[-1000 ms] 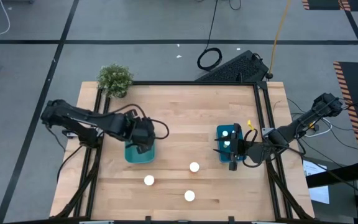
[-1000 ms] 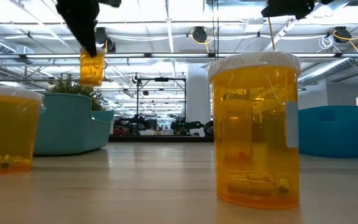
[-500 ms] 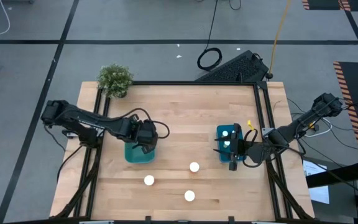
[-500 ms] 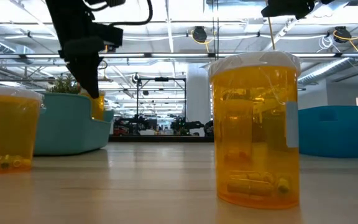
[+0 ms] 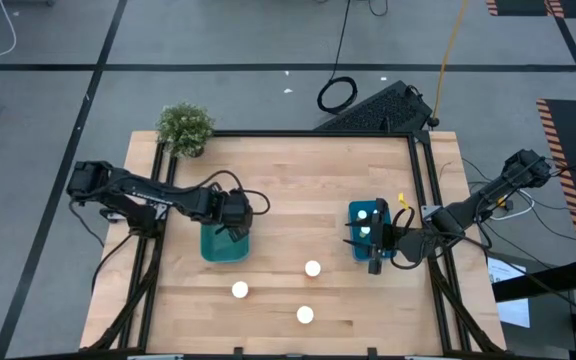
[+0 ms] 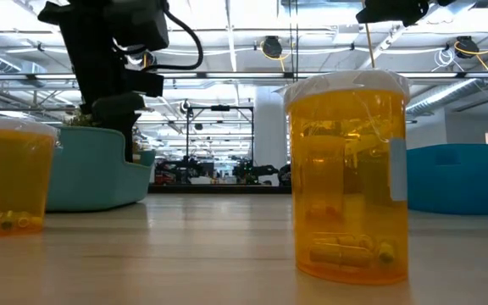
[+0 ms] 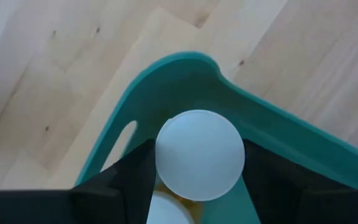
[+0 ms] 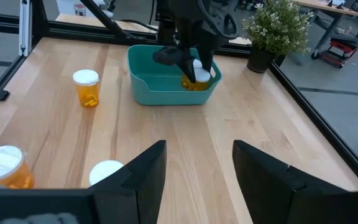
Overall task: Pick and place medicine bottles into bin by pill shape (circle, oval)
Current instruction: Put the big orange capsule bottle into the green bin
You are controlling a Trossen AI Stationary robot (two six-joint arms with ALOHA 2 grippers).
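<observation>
Reaching down into the teal plastic bin (image 5: 222,245), the left gripper (image 7: 199,186) is pinching a white-capped amber medicine bottle (image 7: 199,163) between its two dark fingers (image 7: 132,180), the bottle sitting low inside the bin's walls. A second white cap (image 7: 166,210) is showing just beneath it in the left wrist view, so two bottles are counted in that teal bin. The bin is lying near the small green potted plant (image 5: 185,127), which is standing on the wooden table (image 5: 298,180) near its corner.

Three more white-capped amber bottles are standing loose on the table, away from the teal bin on the side farther from the plant: one (image 5: 312,268) closest to the blue plastic bin (image 5: 366,228), one (image 5: 239,290) just below the teal bin in the high view, and one (image 5: 305,315) farthest from it. Two white caps (image 5: 364,213) are showing inside the blue bin.

The right gripper (image 8: 194,171) is hovering beside the blue bin, well apart from the teal bin, its fingers partly open and gripping nothing.
</observation>
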